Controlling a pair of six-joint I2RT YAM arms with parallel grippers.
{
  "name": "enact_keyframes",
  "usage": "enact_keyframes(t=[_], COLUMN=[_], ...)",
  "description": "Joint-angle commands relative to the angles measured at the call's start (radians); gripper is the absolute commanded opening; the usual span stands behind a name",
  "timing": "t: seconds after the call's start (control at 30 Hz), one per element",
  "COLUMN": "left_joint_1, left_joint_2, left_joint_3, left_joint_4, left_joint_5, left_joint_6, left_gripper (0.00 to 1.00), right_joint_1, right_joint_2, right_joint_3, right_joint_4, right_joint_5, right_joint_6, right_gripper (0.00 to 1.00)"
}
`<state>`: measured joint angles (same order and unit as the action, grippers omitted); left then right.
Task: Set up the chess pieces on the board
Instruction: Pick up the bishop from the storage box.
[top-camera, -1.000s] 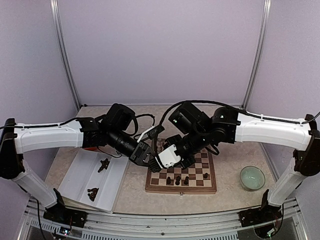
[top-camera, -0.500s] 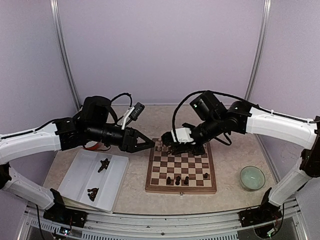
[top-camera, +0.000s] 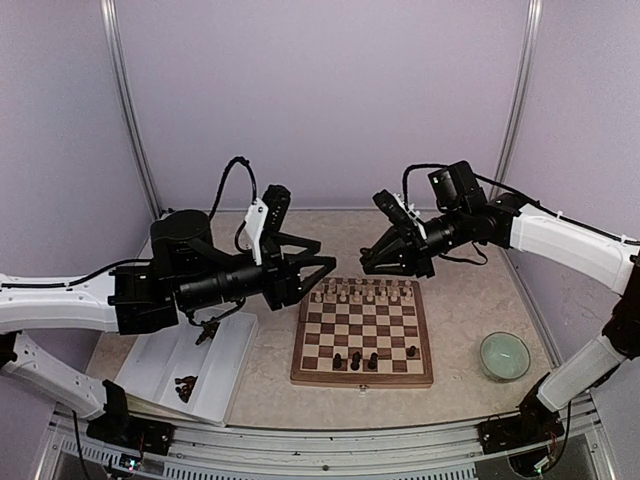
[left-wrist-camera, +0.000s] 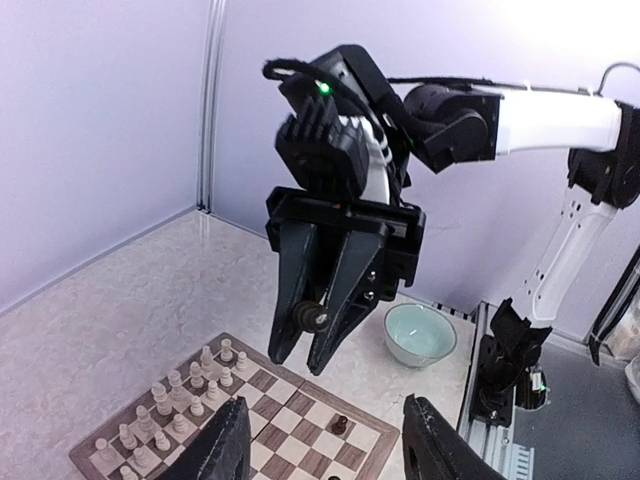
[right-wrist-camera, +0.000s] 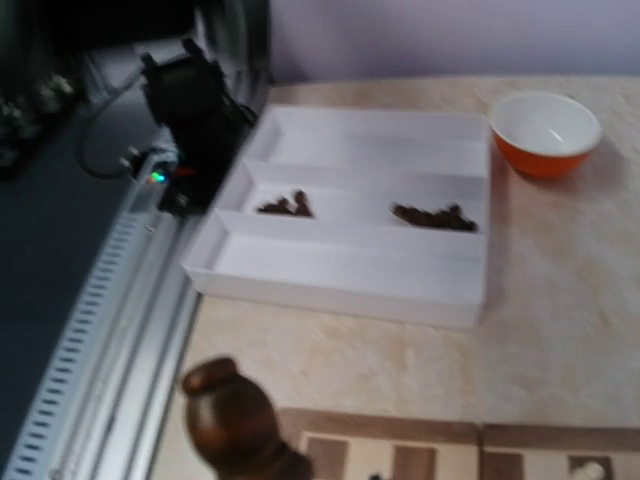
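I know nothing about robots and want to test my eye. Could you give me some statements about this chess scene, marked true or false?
1. Cream pieces stand on the far rows of the board. True.
2. The left gripper holds a piece. False: its fingers are spread with nothing between them.
3. The green bowl sits on the board. False: it sits on the table, right of the board.
4. Dark chess pieces lie in the white tray. True.
5. The right gripper grips a dark piece. True.
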<state>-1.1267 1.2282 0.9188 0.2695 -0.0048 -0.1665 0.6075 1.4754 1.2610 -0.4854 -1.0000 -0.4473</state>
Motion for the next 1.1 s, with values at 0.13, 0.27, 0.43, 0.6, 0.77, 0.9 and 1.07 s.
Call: enact_keyframes(t=[0.13, 0.27, 0.43, 0.6, 0.77, 0.9, 1.07], left_joint_1=[-0.032, -0.030, -0.018, 0.005, 0.023, 0.036, 0.039], left_joint_2=[0.160, 0.198, 0.243, 0.278, 0.290, 0.294, 0.296], left_joint_3=[0.120, 0.143, 0.167, 0.185, 0.187, 0.182, 0.185], left_joint_4=[0.049, 0.056, 0.066, 0.088, 0.116, 0.134, 0.149], left_joint_5=[-0.032, -0.024, -0.033, 0.029, 0.064, 0.086, 0.110], left_joint_6=[0.071, 0.059, 0.043, 0.019, -0.001, -0.014, -0.018], left_gripper=[0.51, 0.51, 0.51, 0.45, 0.39, 0.35, 0.37], right_joint_1=[-0.009, -0.009, -0.009, -0.010, -0.009, -0.009, -0.009], right_joint_2=[0.007, 0.012, 0.017, 0.019, 0.023, 0.028, 0.034], right_joint_3=[-0.013, -0.013, -0.011, -0.008, -0.008, -0.010, -0.009], right_joint_4=[0.038, 0.031, 0.025, 0.015, 0.009, 0.006, 0.005], right_joint_5=[-0.098, -0.098, -0.100, -0.097, -0.093, -0.091, -0.091], right_joint_6=[0.053, 0.044, 0.033, 0.023, 0.017, 0.012, 0.012], right_gripper=[0.02, 0.02, 0.02, 0.03, 0.04, 0.04, 0.04])
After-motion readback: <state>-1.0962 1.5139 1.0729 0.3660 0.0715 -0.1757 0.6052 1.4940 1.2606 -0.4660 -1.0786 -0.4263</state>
